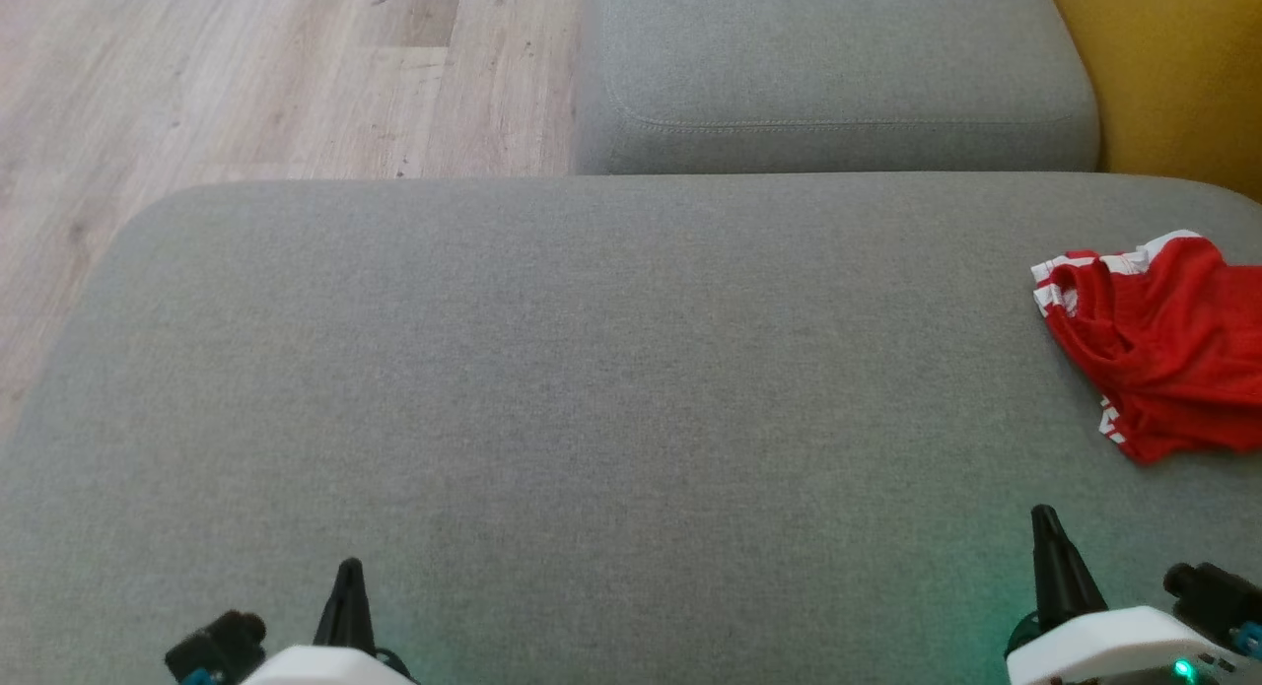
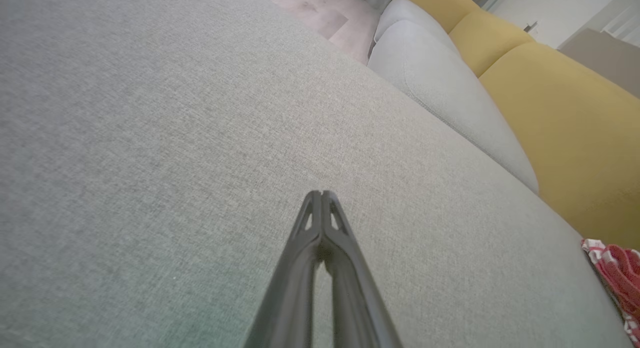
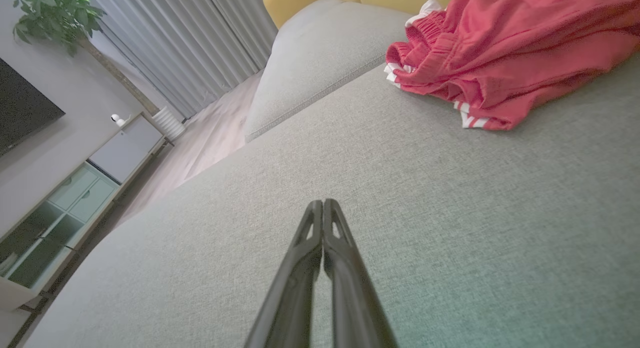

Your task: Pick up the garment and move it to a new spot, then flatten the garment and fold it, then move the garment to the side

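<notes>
Head view: left hand [image 1: 350, 570] and right hand [image 1: 1045, 517] sit low, both pressed together; the red garment [image 1: 1163, 350] lies crumpled far right on the grey cushion [image 1: 592, 370], cut by the frame. Left wrist: a garment corner peeks in at the edge. Right wrist: the garment is near, ahead-right, its top cropped; I'd spread the right hand, then pinch a bunched fold
</notes>
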